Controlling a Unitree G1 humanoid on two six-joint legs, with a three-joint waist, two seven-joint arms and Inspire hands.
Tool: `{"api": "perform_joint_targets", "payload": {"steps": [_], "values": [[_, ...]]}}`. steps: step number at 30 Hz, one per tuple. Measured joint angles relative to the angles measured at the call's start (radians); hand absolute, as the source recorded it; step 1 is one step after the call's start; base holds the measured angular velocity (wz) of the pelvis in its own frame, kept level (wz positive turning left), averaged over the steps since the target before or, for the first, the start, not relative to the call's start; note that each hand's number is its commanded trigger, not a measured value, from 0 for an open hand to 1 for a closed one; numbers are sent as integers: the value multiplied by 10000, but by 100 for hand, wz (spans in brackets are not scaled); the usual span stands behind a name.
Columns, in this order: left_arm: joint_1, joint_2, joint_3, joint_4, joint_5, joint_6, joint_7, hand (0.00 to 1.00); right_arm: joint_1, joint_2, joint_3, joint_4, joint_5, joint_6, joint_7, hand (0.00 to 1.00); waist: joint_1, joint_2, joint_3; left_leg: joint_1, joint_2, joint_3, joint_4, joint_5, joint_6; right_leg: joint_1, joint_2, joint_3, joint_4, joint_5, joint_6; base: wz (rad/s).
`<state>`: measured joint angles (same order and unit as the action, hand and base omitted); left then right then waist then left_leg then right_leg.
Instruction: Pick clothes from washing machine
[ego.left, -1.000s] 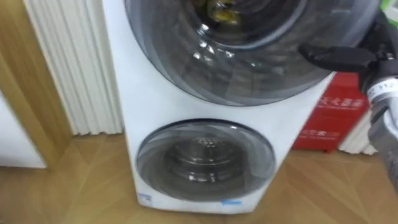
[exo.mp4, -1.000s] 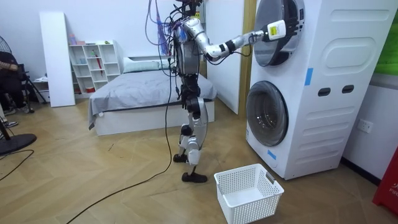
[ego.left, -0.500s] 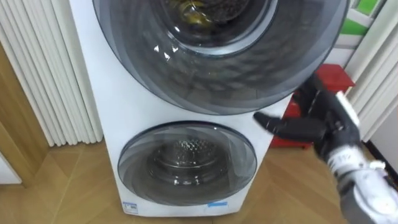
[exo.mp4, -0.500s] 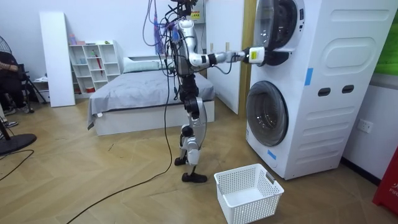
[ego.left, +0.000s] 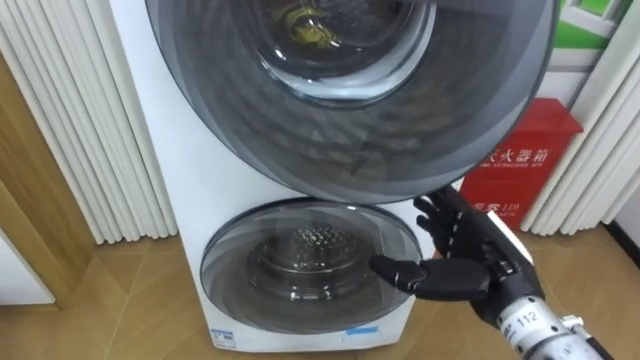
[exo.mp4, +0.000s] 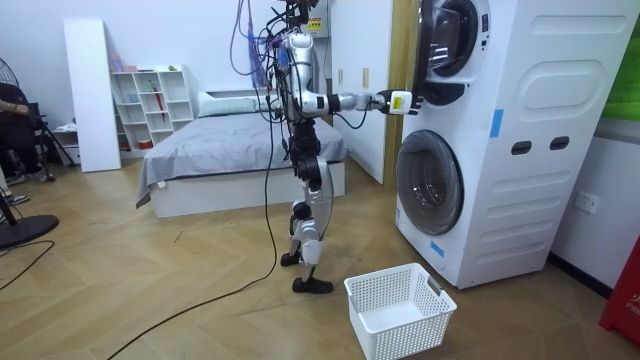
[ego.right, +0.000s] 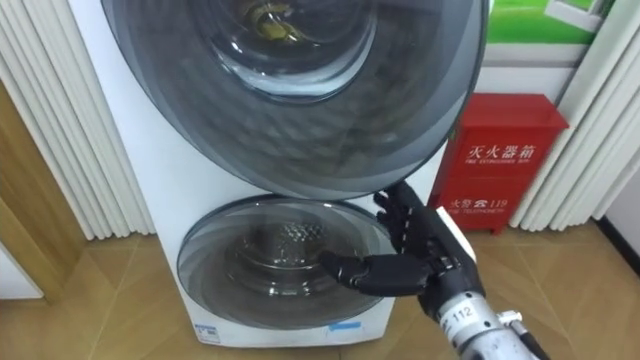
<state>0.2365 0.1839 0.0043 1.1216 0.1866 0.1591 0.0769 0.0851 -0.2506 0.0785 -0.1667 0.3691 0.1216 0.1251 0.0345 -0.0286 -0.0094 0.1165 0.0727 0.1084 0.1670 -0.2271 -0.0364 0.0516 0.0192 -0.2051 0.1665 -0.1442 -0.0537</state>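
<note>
Two front-loading washing machines (exo.mp4: 520, 130) are stacked. The upper one's dark round door (ego.left: 400, 130) seems swung out toward me, reaching past the machine's right edge. Through its glass a yellowish piece of clothing (ego.left: 310, 25) lies in the drum. The lower door (ego.left: 300, 260) is shut, with a bare metal drum behind it. My right hand (ego.left: 470, 265) is open and holds nothing. Its fingers are spread and its thumb points left, just under the upper door's lower rim and in front of the lower door's right side. In the room view I stand a step from the machines with the right hand (exo.mp4: 400, 101) stretched toward them.
A white laundry basket (exo.mp4: 400, 310) sits on the wood floor between me and the machines. A red box (ego.left: 520, 170) stands to the right of the machines, white slatted panels (ego.left: 100, 120) to the left. A bed (exo.mp4: 230, 150) is behind me.
My right hand has come down and back from the upper door's right rim to below that door. The upper door now stands further open. The head camera shifted.
</note>
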Motion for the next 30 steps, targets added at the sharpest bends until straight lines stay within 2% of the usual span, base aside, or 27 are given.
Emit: {"api": "perform_joint_targets", "payload": {"steps": [3, 8, 10, 15, 20, 25, 30], "values": [[-96, -1, -86, 15, 9, -88, -7, 0, -3, 12, 2, -48, -34, 0, 17, 0, -1, 7, 33, 0, 7, -2, 2, 0, 0, 0, 4, -2, 5, 0, 0, 0], [-63, -1, -70, -20, 1, -306, -41, 0, 8, 3, -81, -359, -28, 116, -73, 0, -4, -152, 123, -92, 6, -5, 18, 0, 0, -91, 2, 0, 14, -27, 9, 0], [-60, -2, -70, 12, 23, -369, -43, 0, 11, -18, -147, -711, -34, 235, -260, 0, -2, -189, 119, -244, 7, -4, 27, 1, 1, -261, 3, 1, 37, -19, 1, -2], [-136, -2, -64, 368, 28, -559, -28, 0, 9, -17, -268, -1304, -313, 242, -726, 0, -5, -169, 104, -291, 24, 29, 16, 2, 0, -345, 20, 18, 49, -5, -20, -6], [-178, -20, 21, 386, 18, -585, -10, 0, 7, -11, -371, -1910, -868, 327, -1006, 0, 23, -59, 61, -171, 37, 257, -27, 2, 0, -325, 33, 144, 75, -5, -20, -12], [-258, -29, 123, 427, 2, -776, -14, 0, -2, 5, -616, -2508, -1003, 331, -1127, 0, 25, -51, 67, -167, 36, 261, -30, 2, 0, -330, 33, 143, 92, -5, -20, -1], [-263, -70, 124, 596, 5, -801, -39, 0, -118, 12, -688, -2943, -1031, 330, -1231, 0, 10, -43, 75, -186, 29, 272, -8, 2, 0, -403, 15, 181, 215, -12, -27, 0]]}}
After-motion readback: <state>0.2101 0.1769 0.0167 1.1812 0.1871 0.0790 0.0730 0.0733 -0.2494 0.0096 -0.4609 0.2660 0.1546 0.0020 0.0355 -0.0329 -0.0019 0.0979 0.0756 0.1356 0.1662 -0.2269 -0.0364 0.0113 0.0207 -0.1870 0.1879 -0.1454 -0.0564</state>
